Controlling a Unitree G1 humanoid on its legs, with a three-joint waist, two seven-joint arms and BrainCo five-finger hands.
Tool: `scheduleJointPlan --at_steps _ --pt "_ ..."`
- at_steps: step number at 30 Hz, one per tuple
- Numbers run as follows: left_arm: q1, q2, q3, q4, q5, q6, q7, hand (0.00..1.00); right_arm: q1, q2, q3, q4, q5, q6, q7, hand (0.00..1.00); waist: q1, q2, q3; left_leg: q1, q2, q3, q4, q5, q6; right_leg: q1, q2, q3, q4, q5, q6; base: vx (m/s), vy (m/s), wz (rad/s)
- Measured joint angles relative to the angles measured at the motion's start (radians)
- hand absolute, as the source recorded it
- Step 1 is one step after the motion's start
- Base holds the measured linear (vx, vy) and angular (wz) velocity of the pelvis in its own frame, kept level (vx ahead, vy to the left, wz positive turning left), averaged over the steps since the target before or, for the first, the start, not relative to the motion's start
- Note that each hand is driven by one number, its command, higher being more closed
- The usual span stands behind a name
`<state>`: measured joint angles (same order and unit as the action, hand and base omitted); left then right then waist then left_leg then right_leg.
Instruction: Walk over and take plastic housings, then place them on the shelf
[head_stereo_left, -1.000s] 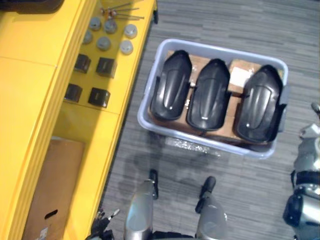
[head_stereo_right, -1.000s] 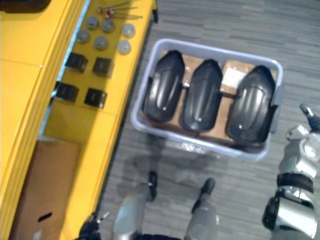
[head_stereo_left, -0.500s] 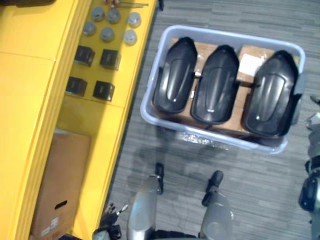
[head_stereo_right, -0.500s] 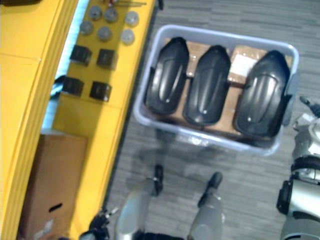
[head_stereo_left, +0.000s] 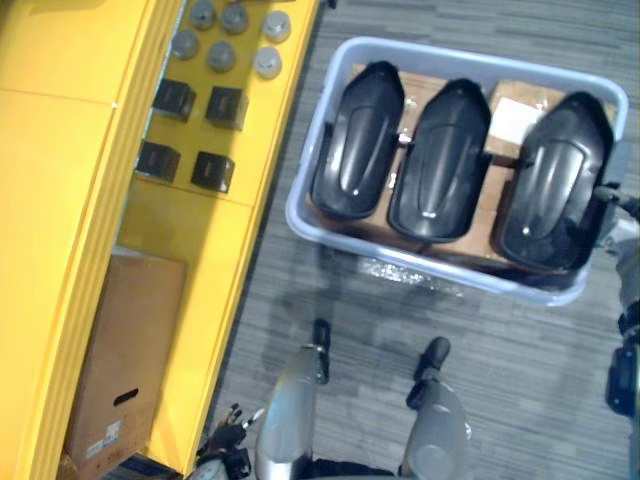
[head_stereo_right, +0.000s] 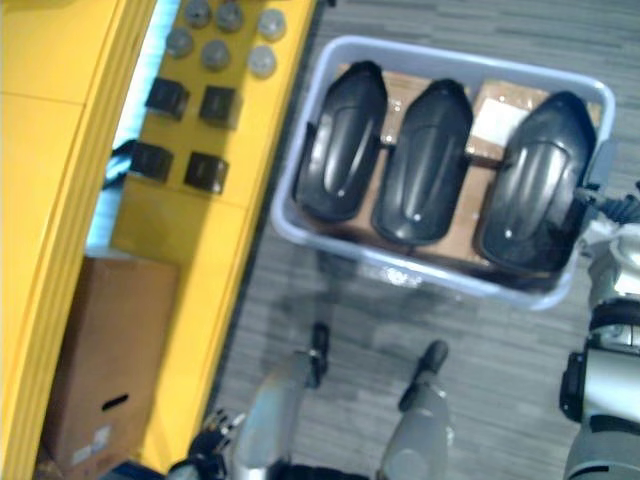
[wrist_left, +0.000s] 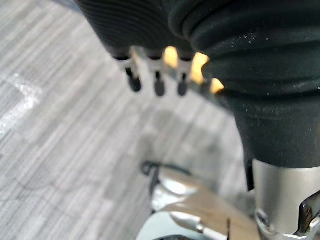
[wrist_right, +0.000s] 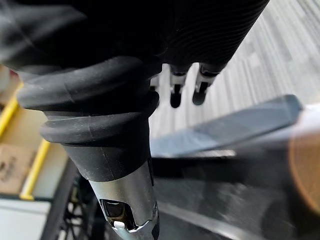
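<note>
Plastic housings (head_stereo_left: 440, 160): glossy black, elongated.

Under me: grey carpet floor (head_stereo_left: 520, 390), carrying one pale blue bin (head_stereo_left: 470, 58). On my left: yellow shelf (head_stereo_left: 60, 180), holding four black blocks (head_stereo_left: 212, 170), six grey round caps (head_stereo_left: 221, 55), one cardboard box (head_stereo_left: 125, 360).

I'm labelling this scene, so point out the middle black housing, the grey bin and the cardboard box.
middle black housing (head_stereo_left: 438, 150), left eye view, centre of its shell.
grey bin (head_stereo_left: 470, 62), left eye view, far rim.
cardboard box (head_stereo_left: 130, 340), left eye view, top face.
</note>
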<state>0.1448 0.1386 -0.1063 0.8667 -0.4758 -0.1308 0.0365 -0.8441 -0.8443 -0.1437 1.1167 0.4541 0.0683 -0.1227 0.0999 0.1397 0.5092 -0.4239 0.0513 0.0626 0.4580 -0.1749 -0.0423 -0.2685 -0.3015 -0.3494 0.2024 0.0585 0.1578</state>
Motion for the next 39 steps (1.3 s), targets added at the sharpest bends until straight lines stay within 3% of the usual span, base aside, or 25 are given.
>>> scheduleJointPlan --at_steps 2,3,12,21,25,34,39 --pt "0.0 0.001 -0.011 0.0 -0.013 -0.002 0.001 0.0 -0.008 0.0 0.0 0.036 -0.001 0.029 0.021 0.0 0.001 0.006 -0.001 -0.01 0.0 -0.003 0.004 0.0 0.0 -0.005 0.0 -0.003 0.0 0.0 0.0 -0.01 0.014 0.04" --pt "0.0 0.001 -0.017 0.001 -0.025 -0.003 0.001 0.0 -0.013 -0.001 0.0 0.044 -0.007 0.039 0.027 1.0 0.003 0.009 -0.001 -0.018 0.0 -0.005 0.006 0.0 0.0 -0.012 0.0 -0.004 0.002 0.0 0.0 -0.01 0.017 0.04" --pt "-0.024 -0.001 -0.059 0.017 -0.036 -0.003 0.005 0.0 -0.059 -0.088 0.02 0.133 -0.134 0.123 0.03 1.0 0.026 0.051 -0.004 -0.052 -0.003 -0.031 0.003 0.014 -0.001 -0.036 -0.002 -0.033 0.02 -0.009 -0.009 0.0 0.002 0.06" --pt "-0.025 -0.003 -0.072 0.014 -0.037 -0.001 0.014 0.0 -0.07 -0.084 0.018 0.151 -0.277 0.164 -0.013 1.0 0.03 0.063 -0.006 -0.048 0.001 -0.056 -0.012 0.034 -0.015 -0.049 -0.008 -0.053 0.084 -0.048 -0.016 -0.02 -0.028 0.08" --pt "-0.025 -0.003 -0.074 0.008 -0.037 -0.001 0.014 0.0 -0.07 -0.067 0.018 0.151 -0.324 0.164 -0.085 1.0 0.035 0.064 -0.006 -0.047 0.005 -0.056 -0.011 0.037 -0.015 -0.047 -0.007 -0.053 0.085 -0.048 -0.016 -0.02 -0.003 0.0" --pt "-0.024 -0.001 -0.074 -0.031 -0.038 -0.007 0.022 0.0 -0.075 -0.06 0.063 0.097 -0.473 0.149 -0.329 1.0 0.048 0.062 -0.007 -0.044 0.024 -0.055 0.0 0.037 -0.015 -0.031 0.012 -0.053 0.065 -0.035 -0.02 -0.01 0.001 -0.02" --pt "-0.02 0.008 -0.074 -0.031 -0.043 -0.005 0.028 0.0 -0.079 -0.06 0.089 0.055 -0.488 0.172 -0.399 1.0 0.047 0.04 -0.007 -0.033 0.036 -0.052 -0.005 0.038 -0.018 -0.008 0.034 -0.05 0.023 -0.014 -0.024 -0.02 0.006 -0.06"
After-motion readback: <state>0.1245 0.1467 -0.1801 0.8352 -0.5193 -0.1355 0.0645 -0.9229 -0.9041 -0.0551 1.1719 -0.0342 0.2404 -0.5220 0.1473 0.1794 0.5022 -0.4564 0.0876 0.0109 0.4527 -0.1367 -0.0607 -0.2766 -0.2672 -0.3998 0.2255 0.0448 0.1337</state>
